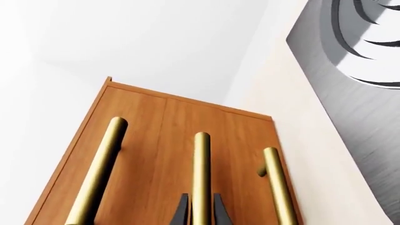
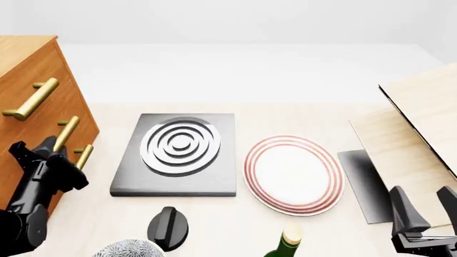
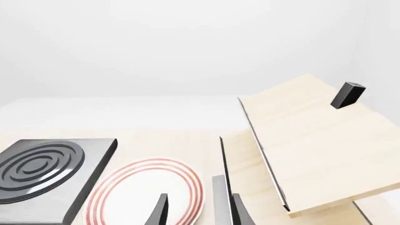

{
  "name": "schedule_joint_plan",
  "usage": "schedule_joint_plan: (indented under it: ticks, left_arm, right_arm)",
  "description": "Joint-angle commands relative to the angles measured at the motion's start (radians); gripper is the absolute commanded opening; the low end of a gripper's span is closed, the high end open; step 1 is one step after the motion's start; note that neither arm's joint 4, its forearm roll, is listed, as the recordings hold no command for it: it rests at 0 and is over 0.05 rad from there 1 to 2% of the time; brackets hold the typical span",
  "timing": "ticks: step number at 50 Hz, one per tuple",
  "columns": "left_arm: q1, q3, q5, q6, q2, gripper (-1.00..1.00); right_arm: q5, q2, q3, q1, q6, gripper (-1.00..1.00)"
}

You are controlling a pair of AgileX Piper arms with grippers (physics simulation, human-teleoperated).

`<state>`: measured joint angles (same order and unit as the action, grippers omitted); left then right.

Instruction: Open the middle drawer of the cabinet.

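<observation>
The orange-brown cabinet (image 2: 29, 64) stands at the table's left edge, with three brass bar handles on its front. The middle drawer's handle (image 2: 66, 134) lies between the top handle (image 2: 32, 99) and the lowest handle (image 2: 84, 156). All three drawer fronts look flush. My left gripper (image 2: 51, 145) is at the middle handle. In the left wrist view the cabinet front (image 1: 156, 140) fills only part of the frame, and the left gripper (image 1: 201, 213) has its fingers tight on either side of the middle handle (image 1: 201, 168). My right gripper (image 2: 421, 203) is open and empty near the front right corner; it also shows in the right wrist view (image 3: 196, 208).
A grey hob slab (image 2: 214, 182) with concentric rings lies centre-left. A red-rimmed white plate (image 2: 292, 174) lies beside it. A black knob (image 2: 168, 227), a patterned bowl (image 2: 128, 249) and a green bottle (image 2: 286, 243) are near the front edge. Pale plywood boards (image 2: 421, 118) stand at the right.
</observation>
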<state>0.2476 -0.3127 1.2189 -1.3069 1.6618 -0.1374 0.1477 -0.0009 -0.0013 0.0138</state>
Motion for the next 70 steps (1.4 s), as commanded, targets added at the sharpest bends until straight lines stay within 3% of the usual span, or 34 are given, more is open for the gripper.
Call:
schedule_joint_plan:
  ticks: [1, 14, 39, 47, 61, 64, 65, 70]
  left_arm:
    - [-0.025, 0.02, 0.001, -0.052, -0.029, -1.0]
    - [-0.142, -0.012, 0.001, -0.123, -0.016, -1.0]
    - [-0.414, -0.07, 0.001, -0.171, 0.096, -1.0]
    - [-0.456, -0.033, 0.001, -0.171, 0.07, -1.0]
    - [-0.449, 0.012, 0.001, -0.167, 0.025, -1.0]
    - [-0.447, 0.061, 0.001, -0.118, -0.019, -1.0]
    - [-0.446, 0.088, 0.001, -0.109, -0.052, 1.0]
    - [-0.465, 0.185, 0.001, -0.081, -0.176, 1.0]
  right_arm:
    - [0.0, 0.0, 0.0, 0.0, 0.0, 1.0]
    - [0.001, -0.001, 0.0, 0.0, 0.0, 1.0]
    - [-0.003, 0.003, 0.0, 0.0, 0.0, 1.0]
    - [-0.003, 0.003, 0.0, 0.0, 0.0, 1.0]
    - [-0.004, 0.004, 0.0, 0.0, 0.0, 1.0]
    - [-0.004, 0.004, 0.0, 0.0, 0.0, 1.0]
    - [-0.004, 0.004, 0.0, 0.0, 0.0, 1.0]
    - [-0.004, 0.004, 0.0, 0.0, 0.0, 1.0]
